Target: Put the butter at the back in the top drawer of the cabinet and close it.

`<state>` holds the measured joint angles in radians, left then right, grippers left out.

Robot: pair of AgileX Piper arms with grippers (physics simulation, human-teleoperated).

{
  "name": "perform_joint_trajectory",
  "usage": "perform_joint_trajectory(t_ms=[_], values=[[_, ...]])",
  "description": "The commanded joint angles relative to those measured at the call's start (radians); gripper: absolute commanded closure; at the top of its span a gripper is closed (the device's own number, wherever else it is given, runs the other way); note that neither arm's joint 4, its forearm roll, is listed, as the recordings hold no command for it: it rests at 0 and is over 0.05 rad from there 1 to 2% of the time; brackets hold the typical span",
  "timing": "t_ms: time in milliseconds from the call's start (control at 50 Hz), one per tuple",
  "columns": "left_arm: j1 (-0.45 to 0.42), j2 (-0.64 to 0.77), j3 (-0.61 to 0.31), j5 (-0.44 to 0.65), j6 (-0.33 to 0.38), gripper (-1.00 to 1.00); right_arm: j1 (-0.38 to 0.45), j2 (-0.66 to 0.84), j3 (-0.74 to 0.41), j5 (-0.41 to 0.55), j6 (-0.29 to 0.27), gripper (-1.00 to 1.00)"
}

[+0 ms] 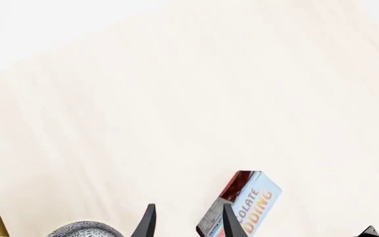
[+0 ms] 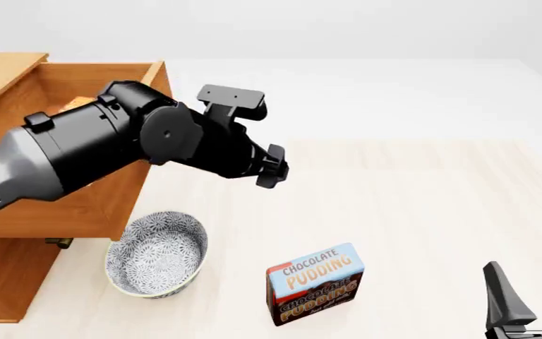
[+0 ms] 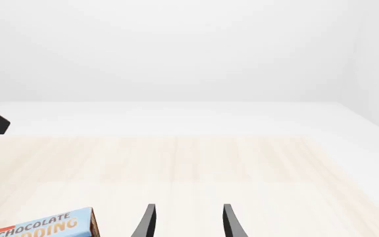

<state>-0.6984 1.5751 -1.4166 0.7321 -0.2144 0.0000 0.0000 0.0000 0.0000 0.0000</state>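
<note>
Well, the butter (image 2: 81, 103) is probably that orange sliver inside the open top drawer (image 2: 154, 76), mostly hidden behind your left arm (image 2: 82, 148), so you can't read its long axis. Expect it light, stiff and slick; pinch across the narrow sides. Your left gripper (image 1: 188, 206) and right gripper (image 3: 188, 205) are both spread, empty.

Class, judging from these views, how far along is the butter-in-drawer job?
Probably done: no butter shows on the table, and an orange sliver inside the open top drawer may be it. In hand: nothing. The left end effector is open and empty. Left to do: pushing the drawer shut.
</note>
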Motion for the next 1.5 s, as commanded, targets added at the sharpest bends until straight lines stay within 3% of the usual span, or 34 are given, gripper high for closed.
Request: perform_joint_trajectory(t_ms=[20,520,1100,1500], values=[[0.012,0.034,-0.001,-0.017,0.003,-1.0,0.0,0.0,0.0,0.0,0.0,-1.0],[0.075,-0.059,0.115,-0.035,0.012,-1.0,0.0,0.0,0.0,0.0,0.0,-1.0],[0.214,-0.149,0.203,-0.031,0.039,-1.0,0.0,0.0,0.0,0.0,0.0,-1.0],[0.292,-0.158,0.204,-0.034,0.035,-1.0,0.0,0.0,0.0,0.0,0.0,-1.0]])
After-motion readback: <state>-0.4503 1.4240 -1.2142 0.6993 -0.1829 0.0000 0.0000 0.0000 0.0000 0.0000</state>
